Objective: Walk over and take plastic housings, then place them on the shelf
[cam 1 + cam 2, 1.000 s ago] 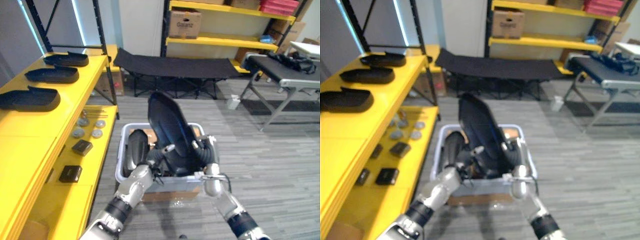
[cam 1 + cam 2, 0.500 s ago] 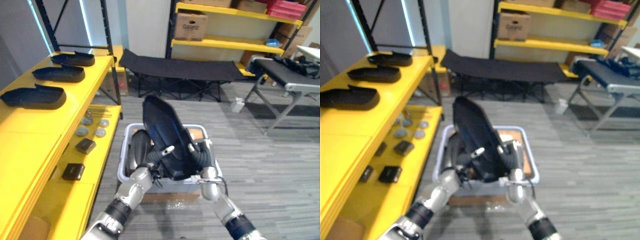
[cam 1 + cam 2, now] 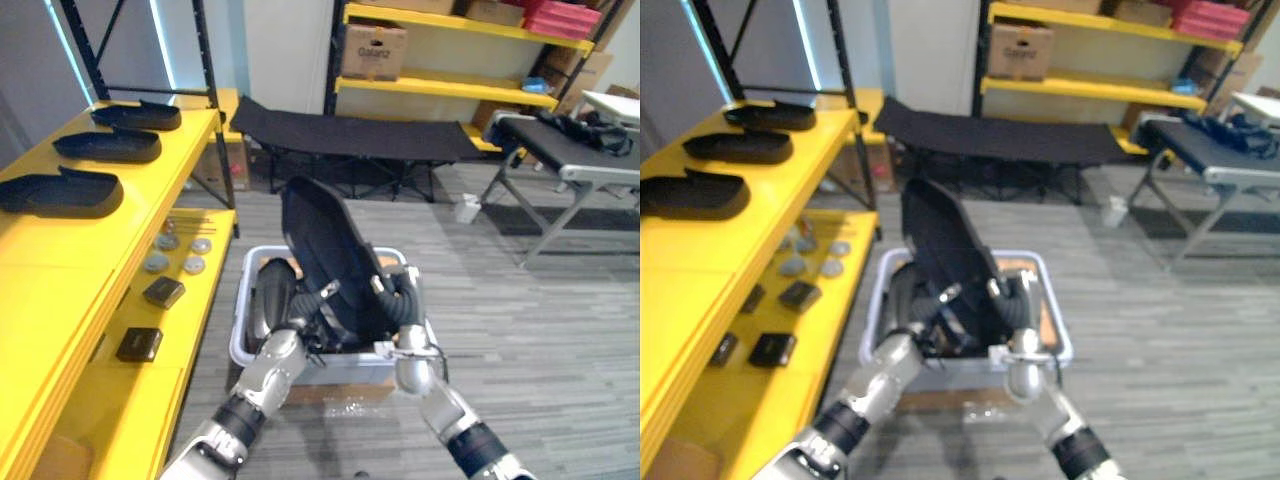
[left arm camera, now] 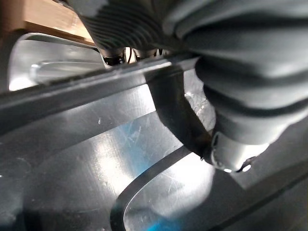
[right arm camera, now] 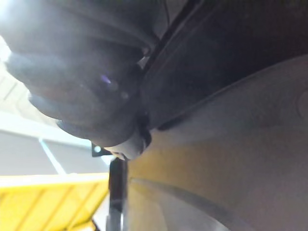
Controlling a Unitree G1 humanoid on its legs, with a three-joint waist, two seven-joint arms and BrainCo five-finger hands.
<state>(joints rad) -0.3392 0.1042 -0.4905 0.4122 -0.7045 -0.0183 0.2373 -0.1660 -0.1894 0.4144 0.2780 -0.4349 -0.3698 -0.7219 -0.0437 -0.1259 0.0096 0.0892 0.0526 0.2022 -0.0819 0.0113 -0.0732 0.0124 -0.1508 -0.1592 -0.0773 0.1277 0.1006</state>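
You had the left hand (image 3: 303,318) and the right hand (image 3: 400,300) on opposite sides of a black plastic housing (image 3: 325,250), fingers curled over its edges and gripping it, so that it stood tilted on end with its lower end over the pale bin (image 3: 241,335) on the floor, where a second housing (image 3: 270,300) lay inside. To your left ran the yellow shelf (image 3: 60,255), with three more housings (image 3: 60,192) in a row on its top level, well apart from the held one. Beyond the bin stood a black cot (image 3: 350,135).
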